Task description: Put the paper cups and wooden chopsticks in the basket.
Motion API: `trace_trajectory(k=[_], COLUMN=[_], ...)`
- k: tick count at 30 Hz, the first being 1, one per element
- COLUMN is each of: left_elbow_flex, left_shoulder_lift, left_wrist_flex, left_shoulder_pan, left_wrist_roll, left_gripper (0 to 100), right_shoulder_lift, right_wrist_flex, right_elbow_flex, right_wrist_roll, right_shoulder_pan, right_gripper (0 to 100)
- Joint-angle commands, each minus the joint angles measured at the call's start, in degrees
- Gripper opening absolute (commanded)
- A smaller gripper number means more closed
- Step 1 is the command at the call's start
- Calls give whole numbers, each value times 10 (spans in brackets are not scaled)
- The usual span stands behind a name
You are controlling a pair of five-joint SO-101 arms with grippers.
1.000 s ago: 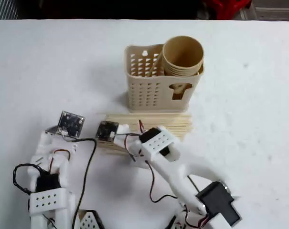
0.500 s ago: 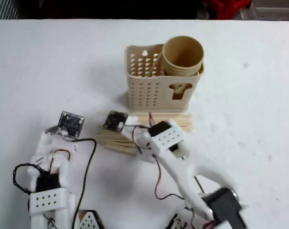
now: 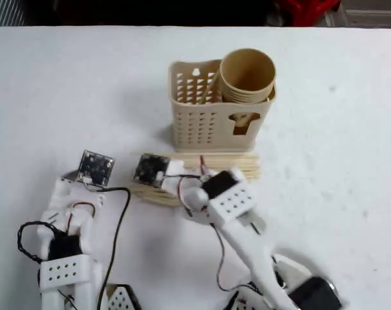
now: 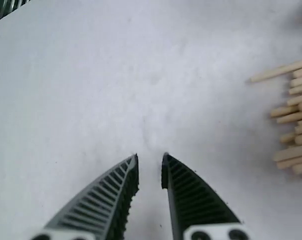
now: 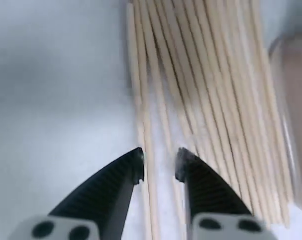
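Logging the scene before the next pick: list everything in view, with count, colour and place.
basket: one, cream, perforated, upright mid-table.
paper cups: one nested stack, number unclear, tan, inside the basket at its right end in the high view.
wooden chopsticks: a pile of many, pale wood, flat on the table in front of the basket.
table: one, white.
cable: one, black, by the left arm.
left gripper: dark fingers, slightly open, over bare table beside the chopstick ends.
right gripper: dark fingers, slightly open, over the chopsticks.
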Motion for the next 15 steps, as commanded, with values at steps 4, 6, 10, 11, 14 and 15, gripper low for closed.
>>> trace_trajectory(k=[4,6,10,11,14,15], left_elbow_flex=[-2,-2,-2,-2,-2,-2], left_shoulder_lift=[-8,-8,-8,-8,-8,-8], left_wrist_flex=[1,1,1,1,1,1], left_shoulder_pan=[9,9,9,9,9,9], left_wrist_roll=[-4,-4,-4,-4,-4,-4], left_gripper=[97,97,97,97,97,97], right_shoulder_lift=[149,185,211,211,211,210], right_wrist_flex=[-82,-88,-89,-89,-88,-87], right_elbow_flex=[-16,-26,-43,-43,-42,-42], right_wrist_roll=[-27,-26,-27,-26,-29,-29], right_shoulder_pan=[-22,-15,-13,-13,-13,-12], right_gripper=[170,170,169,163,77,46])
